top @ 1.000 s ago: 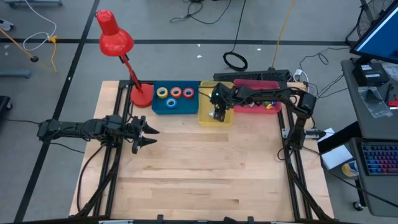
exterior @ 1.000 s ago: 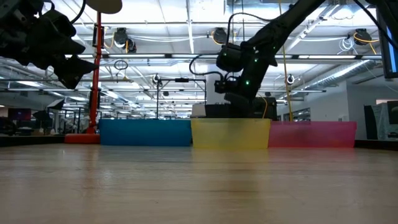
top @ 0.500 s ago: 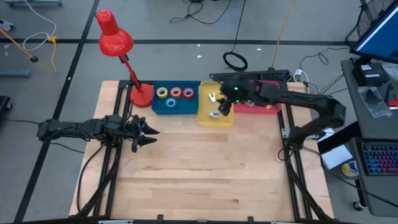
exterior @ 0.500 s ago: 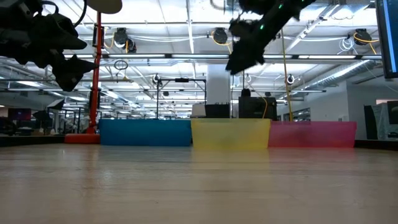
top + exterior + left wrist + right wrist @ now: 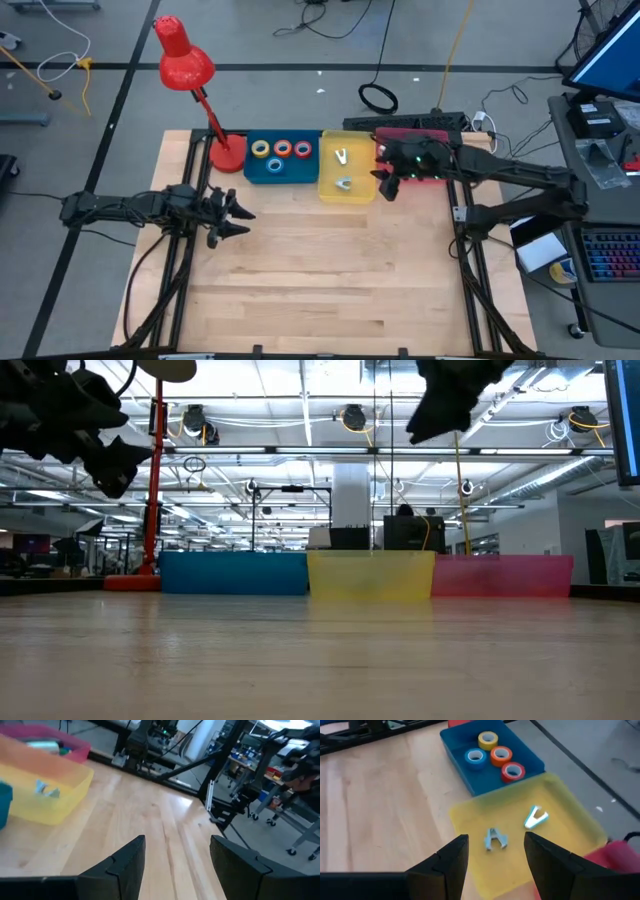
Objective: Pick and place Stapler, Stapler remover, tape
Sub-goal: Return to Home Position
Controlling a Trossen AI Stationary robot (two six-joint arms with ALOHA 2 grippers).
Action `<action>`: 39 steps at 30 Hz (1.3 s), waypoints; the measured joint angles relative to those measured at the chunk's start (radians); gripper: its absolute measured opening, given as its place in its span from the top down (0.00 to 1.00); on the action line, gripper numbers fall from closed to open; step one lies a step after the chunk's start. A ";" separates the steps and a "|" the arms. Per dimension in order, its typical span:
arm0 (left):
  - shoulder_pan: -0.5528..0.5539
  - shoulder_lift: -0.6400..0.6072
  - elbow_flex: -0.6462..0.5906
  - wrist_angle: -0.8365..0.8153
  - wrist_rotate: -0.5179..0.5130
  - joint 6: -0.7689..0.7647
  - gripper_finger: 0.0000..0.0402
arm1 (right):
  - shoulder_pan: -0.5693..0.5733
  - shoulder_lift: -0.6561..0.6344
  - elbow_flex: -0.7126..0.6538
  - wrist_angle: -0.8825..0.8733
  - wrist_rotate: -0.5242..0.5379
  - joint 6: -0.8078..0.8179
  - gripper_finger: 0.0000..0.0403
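Risk: our open, empty right hand [image 5: 386, 186] over yellow bin [image 5: 345, 198] rim could clip pink bin [image 5: 500, 575] if it drops; left hand [image 5: 242, 220] idles open at left.

A pale wooden table [image 5: 320, 270] is seen in the middle of the high view. Along its upper edge three bins are set in a row, apparently touching: a blue bin [image 5: 285, 178], then a yellow bin [image 5: 345, 196], then a red bin [image 5: 405, 133] rightward. A red lamp base [image 5: 227, 154] is placed just left of the blue bin.

Matt wood table [image 5: 320, 280], transl. plastic bin [image 5: 360, 166]
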State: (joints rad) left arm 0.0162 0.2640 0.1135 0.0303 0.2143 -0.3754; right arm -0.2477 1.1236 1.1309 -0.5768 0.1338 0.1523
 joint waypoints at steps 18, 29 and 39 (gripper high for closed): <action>0.078 -0.165 0.000 -0.084 0.032 0.106 0.44 | 0.025 -0.673 -0.580 0.161 -0.004 0.185 0.53; 0.142 -0.260 0.000 -0.156 0.094 0.147 0.44 | 0.025 -1.027 -0.640 0.009 0.002 0.203 0.54; 0.145 -0.259 0.000 -0.147 0.089 0.164 0.44 | 0.025 -1.112 -0.647 -0.052 0.002 0.207 0.54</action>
State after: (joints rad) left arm 0.1616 0.0046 0.1135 -0.1171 0.3036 -0.2115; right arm -0.2226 0.0118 0.4841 -0.6291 0.1355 0.3594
